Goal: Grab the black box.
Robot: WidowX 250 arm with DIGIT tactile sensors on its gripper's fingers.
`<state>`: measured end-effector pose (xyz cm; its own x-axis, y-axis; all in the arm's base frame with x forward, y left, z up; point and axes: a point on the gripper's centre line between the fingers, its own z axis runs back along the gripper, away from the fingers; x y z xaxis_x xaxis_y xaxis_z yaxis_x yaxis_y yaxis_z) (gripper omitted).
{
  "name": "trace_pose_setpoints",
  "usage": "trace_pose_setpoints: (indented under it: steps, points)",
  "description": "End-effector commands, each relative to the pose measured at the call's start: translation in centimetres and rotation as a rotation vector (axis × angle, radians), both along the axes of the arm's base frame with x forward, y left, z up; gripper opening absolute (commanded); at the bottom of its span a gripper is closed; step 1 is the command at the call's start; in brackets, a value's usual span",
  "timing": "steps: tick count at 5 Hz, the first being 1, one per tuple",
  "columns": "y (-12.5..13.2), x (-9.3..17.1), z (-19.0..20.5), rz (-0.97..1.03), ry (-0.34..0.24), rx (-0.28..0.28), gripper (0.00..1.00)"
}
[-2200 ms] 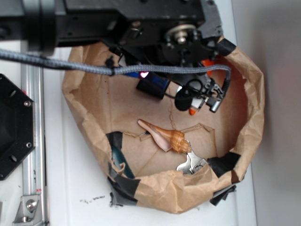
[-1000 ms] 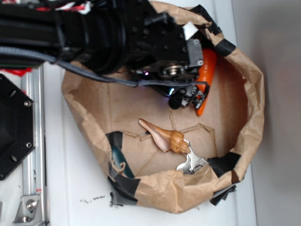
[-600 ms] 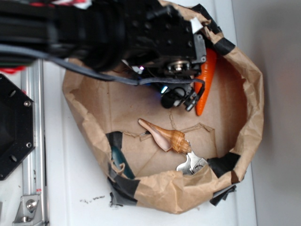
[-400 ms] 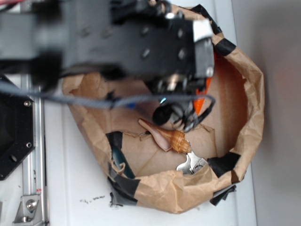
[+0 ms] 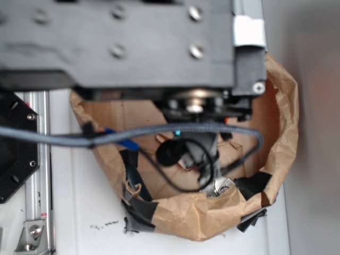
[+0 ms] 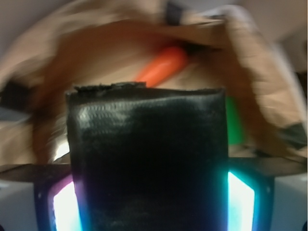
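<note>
The black box (image 6: 147, 159) fills the middle of the wrist view, its textured glossy face upright between my two glowing fingers (image 6: 240, 202). My gripper (image 6: 147, 197) is shut on it and holds it above the brown paper bag's floor. In the exterior view my gripper (image 5: 192, 155) hangs over the middle of the paper bag (image 5: 279, 106), under the large blurred arm that covers the top of the frame. I cannot make out the box in that view.
An orange carrot (image 6: 161, 67) and a green block (image 6: 234, 125) lie in the bag behind the box. A metal tool (image 5: 222, 186) lies by the bag's front wall. A black hexagonal plate (image 5: 13, 154) and a metal rail (image 5: 37, 186) are on the left.
The arm has risen toward the camera and come forward over the bag's middle, carrying the black box. It now hides the carrot and the shell in the exterior view.
</note>
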<state>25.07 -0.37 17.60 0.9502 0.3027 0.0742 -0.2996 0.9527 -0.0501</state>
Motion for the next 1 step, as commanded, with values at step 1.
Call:
trace_pose_setpoints:
  steps: [1]
  points:
    - [2.21, -0.11, 1.50, 0.036, -0.033, 0.038, 1.00]
